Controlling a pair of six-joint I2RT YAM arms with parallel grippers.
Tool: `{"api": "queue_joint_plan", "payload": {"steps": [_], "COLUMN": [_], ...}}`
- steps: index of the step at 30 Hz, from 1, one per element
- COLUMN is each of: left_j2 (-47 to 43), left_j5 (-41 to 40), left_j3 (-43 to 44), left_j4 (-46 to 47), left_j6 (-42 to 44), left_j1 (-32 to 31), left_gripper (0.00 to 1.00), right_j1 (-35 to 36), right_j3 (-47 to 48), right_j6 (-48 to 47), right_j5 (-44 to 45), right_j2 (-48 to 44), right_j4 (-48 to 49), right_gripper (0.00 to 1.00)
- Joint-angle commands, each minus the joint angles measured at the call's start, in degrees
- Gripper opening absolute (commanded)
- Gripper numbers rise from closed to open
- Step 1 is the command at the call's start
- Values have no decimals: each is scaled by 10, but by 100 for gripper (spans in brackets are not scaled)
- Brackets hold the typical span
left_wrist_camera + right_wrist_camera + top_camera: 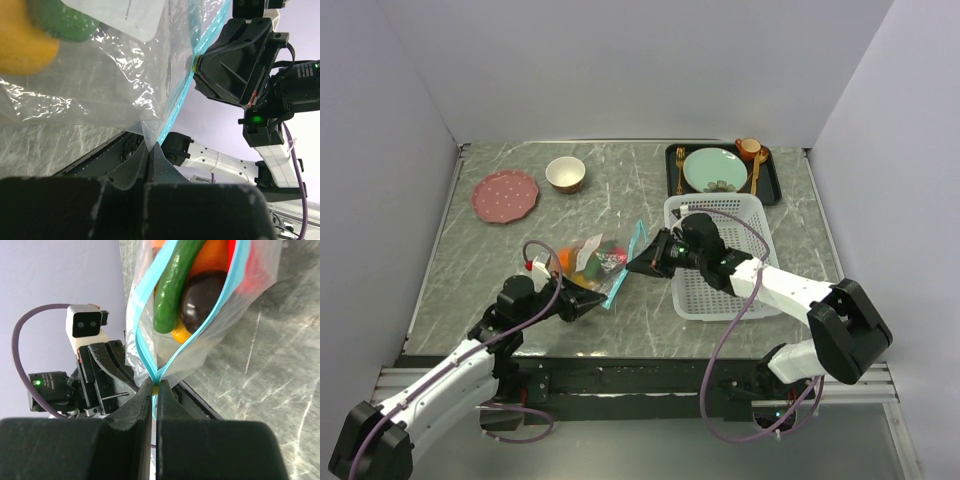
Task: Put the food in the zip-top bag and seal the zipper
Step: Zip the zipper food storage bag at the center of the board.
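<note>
Now the left gripper (593,300) pinches the zip-top bag (582,258), the right gripper (636,265) its zipper (617,290), which runs near-to-far.

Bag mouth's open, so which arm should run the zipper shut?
Right: the right gripper pinches the zipper where both strips meet; the left gripper merely pinches the corner of the zip-top bag where the zipper ends.

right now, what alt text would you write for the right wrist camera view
The right gripper pinches shut partway along the blue zipper of a clear bag, its mouth gaping open. Inside lie a long green pepper, a dark round fruit and an orange; grey marbled table on the right.
</note>
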Motion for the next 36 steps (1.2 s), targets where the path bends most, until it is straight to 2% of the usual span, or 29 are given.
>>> {"api": "queue_joint_plan", "payload": {"steps": [1,17,36], "left_j2": [-21,-67,-96], "left_j5": [13,-2,1], "left_j3": [9,10,14], "left_j4": [-59,-106,-149], "left_j6": [20,20,22], "left_j1": [6,19,26], "left_gripper": [1,1,1], "right_j1": [-45,-85,-124], "right_j3": [25,70,105], "right_j6": [-27,-93,-119], "right_j5": [36,22,-6], "right_j2": [-1,24,61], "right_j4": [8,-61,-65], "right_gripper": [3,3,3]}}
